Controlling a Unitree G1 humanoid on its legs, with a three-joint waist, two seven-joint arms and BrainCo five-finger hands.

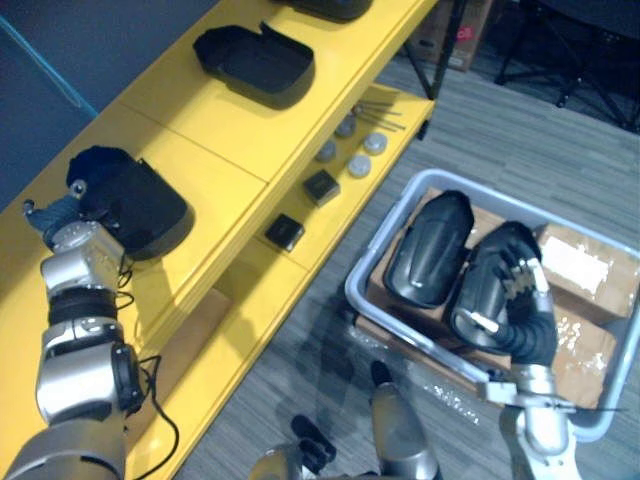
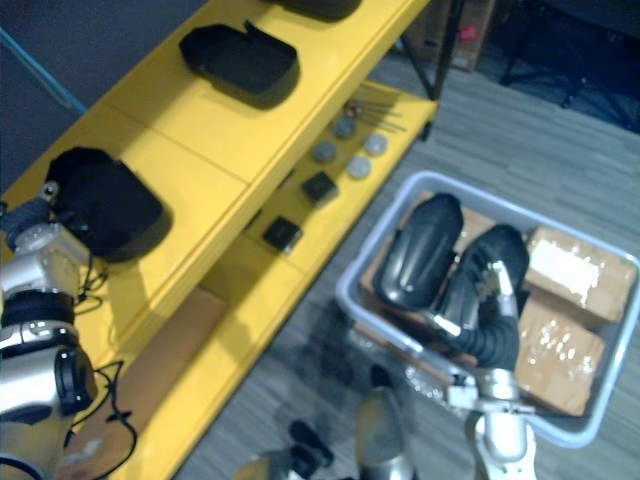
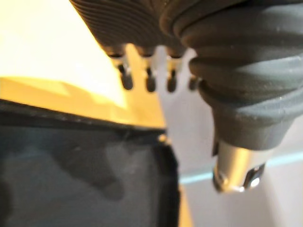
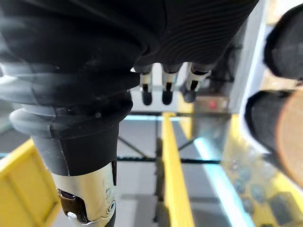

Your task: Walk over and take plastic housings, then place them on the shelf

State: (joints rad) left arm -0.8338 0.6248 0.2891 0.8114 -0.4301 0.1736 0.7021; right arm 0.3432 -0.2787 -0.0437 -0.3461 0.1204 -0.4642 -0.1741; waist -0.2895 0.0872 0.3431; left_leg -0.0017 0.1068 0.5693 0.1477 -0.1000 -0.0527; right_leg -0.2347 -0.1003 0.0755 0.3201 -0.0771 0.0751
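Two black plastic housings [image 1: 430, 245] [image 1: 482, 292] lie side by side in a grey bin [image 1: 385, 245] on the floor at the right. My right hand [image 1: 522, 280] hovers over the right one with relaxed fingers [image 4: 163, 94], holding nothing. On the yellow shelf's [image 1: 220, 140] top board lie a housing [image 1: 135, 205] at the left and another [image 1: 255, 62] further along. My left hand [image 1: 58, 218] is at the near edge of the left housing [image 3: 80, 175]; its straight fingers [image 3: 149, 80] are off it and it is open.
Brown cardboard boxes [image 1: 585, 270] fill the bin's right side. The lower shelf board carries grey discs [image 1: 358, 165] and two small black blocks [image 1: 321, 186] [image 1: 285, 232]. A flat cardboard sheet [image 1: 200, 330] lies under the shelf. Chair legs [image 1: 570, 70] stand at the far right.
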